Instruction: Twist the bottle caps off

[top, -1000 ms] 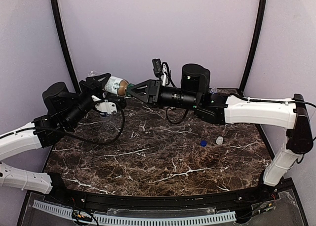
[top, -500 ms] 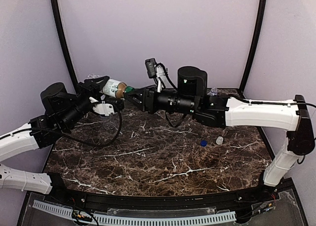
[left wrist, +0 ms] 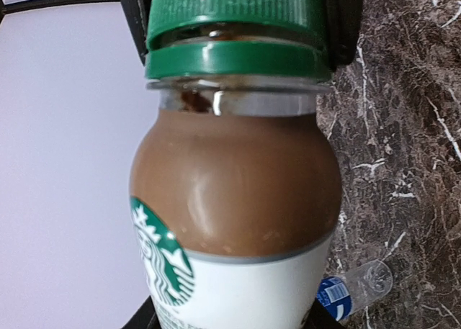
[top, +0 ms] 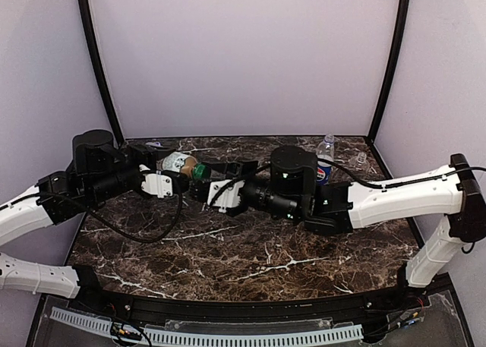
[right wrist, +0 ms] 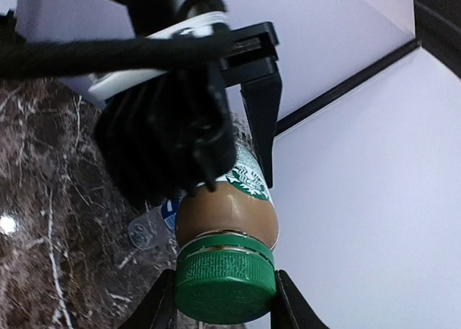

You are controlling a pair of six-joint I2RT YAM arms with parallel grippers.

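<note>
The short bottle [top: 176, 163] with brown contents and a white and green label is held lying sideways above the table's back left. My left gripper [top: 168, 168] is shut on its labelled body [left wrist: 230, 199]. My right gripper [top: 202, 174] comes in from the right and is shut on its green cap [top: 198, 169]. In the right wrist view the black fingers [right wrist: 288, 307] press both sides of the green cap [right wrist: 225, 286]. In the left wrist view the green cap [left wrist: 234, 12] sits a little off the green ring [left wrist: 238, 59] below it.
A Pepsi-labelled bottle [top: 325, 162] stands at the back right behind my right arm. A blue-labelled clear bottle [left wrist: 354, 289] stands on the dark marble table [top: 228, 248] below the held bottle. Black frame posts [top: 99, 66] flank the back wall.
Both arms have come down and slightly nearer with the bottle held between them. Both grips are unchanged. The right arm now reaches across the table's right half.
</note>
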